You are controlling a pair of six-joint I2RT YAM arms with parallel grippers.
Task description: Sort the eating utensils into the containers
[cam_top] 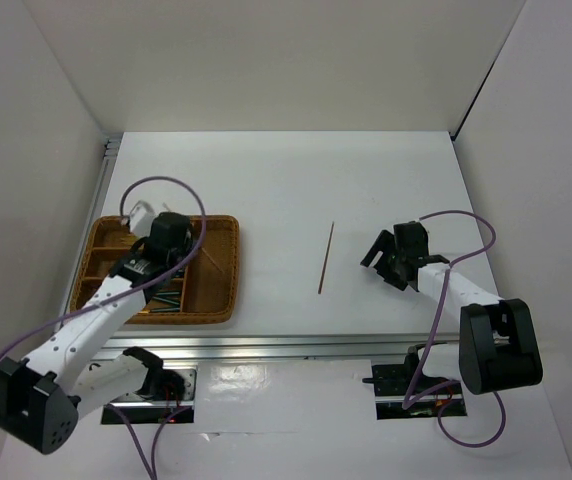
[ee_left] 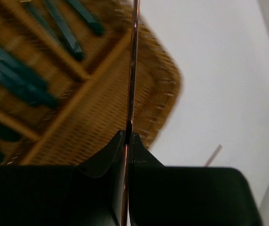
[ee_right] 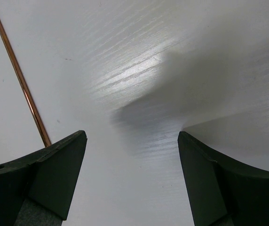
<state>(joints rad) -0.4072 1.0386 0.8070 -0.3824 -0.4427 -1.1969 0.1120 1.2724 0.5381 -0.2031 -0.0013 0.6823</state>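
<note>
My left gripper (cam_top: 173, 243) hovers over the brown wicker tray (cam_top: 232, 270) and is shut on a thin copper-brown stick (ee_left: 132, 70), which runs straight out from between the fingertips above the tray's right compartment (ee_left: 111, 108). Several green-handled utensils (ee_left: 17, 77) lie in the tray's other compartments and also show in the top view (cam_top: 166, 300); their heads are hidden. A second thin brown stick (cam_top: 326, 257) lies on the white table between the arms. My right gripper (cam_top: 381, 262) is open and empty, low over the table just right of that stick (ee_right: 19, 77).
White walls enclose the table on three sides. A metal rail (cam_top: 296, 345) runs along the near edge in front of the arm bases. The tray sits near the table's left edge.
</note>
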